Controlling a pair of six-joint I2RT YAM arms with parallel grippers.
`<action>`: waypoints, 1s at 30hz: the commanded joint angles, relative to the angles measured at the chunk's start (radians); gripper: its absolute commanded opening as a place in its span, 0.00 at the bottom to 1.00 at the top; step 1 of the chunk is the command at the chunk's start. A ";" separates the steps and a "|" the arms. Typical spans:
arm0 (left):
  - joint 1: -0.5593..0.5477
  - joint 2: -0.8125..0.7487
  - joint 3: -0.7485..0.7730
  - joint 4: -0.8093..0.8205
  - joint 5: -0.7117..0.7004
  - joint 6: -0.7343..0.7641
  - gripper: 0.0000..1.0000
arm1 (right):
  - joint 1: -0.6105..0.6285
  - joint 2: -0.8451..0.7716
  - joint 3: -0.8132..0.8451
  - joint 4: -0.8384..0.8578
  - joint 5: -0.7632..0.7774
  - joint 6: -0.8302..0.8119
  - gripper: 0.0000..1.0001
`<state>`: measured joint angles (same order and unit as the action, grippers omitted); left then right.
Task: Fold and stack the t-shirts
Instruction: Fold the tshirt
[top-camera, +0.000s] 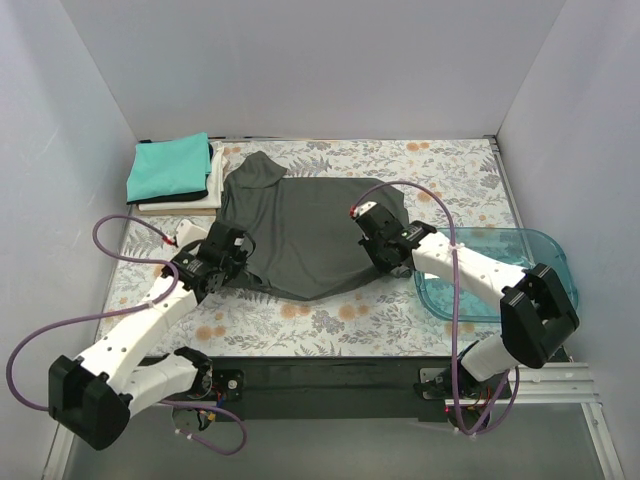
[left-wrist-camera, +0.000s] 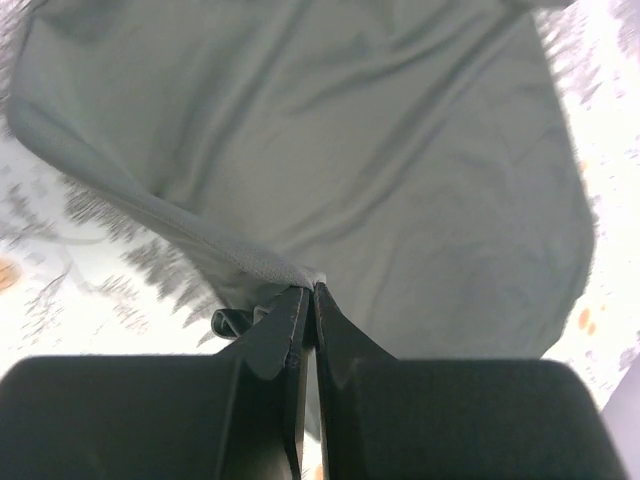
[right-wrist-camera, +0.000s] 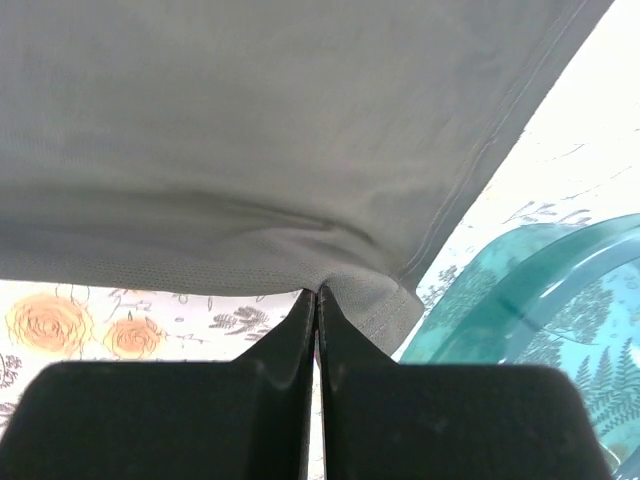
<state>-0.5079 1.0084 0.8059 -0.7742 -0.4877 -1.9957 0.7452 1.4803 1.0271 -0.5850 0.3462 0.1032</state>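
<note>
Near, lower middle of frame: left claw (left-wrist-camera: 308, 290) clamped shut on lower-left shoulder corner of charcoal t-shirt (top-camera: 300, 230), right claw (right-wrist-camera: 316, 290) pinching lower-right corner, just beside plastic tub (right-wrist-camera: 530, 290). Shirt spread flat mid-counter (top-camera: 330, 320). Upper left: teal t-shirt (top-camera: 170, 168) atop folded stack. Looks like fold just starting. Next, probably lift both corners evenly, carry near side toward far side.

T-shirts: 4 in total.
- charcoal-grey t-shirt (top-camera: 300, 235): 1, lying apart from the others.
- pile of 3: teal t-shirt (top-camera: 170, 168) 1, black t-shirt (top-camera: 214, 165) 1 (only an edge shows), cream-white t-shirt (top-camera: 190, 205) 1.

Plastic tub (top-camera: 545, 250): 1.
Arms: 2, left arm (top-camera: 140, 335) and right arm (top-camera: 470, 265).
End effectors: 2, left end effector (left-wrist-camera: 308, 300) and right end effector (right-wrist-camera: 317, 300), two fingers each.
Counter (top-camera: 450, 170): 1.
</note>
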 joint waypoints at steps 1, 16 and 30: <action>0.003 0.042 0.070 0.093 -0.110 -0.089 0.00 | -0.024 0.017 0.082 -0.004 0.017 -0.033 0.01; 0.140 0.418 0.326 0.334 -0.020 0.208 0.00 | -0.176 0.198 0.274 -0.006 -0.078 -0.080 0.01; 0.215 0.816 0.605 0.359 0.049 0.385 0.13 | -0.267 0.411 0.451 -0.003 -0.138 -0.130 0.05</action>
<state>-0.3031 1.7645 1.3407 -0.4271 -0.4351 -1.6756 0.4961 1.8465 1.4086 -0.5976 0.2199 0.0151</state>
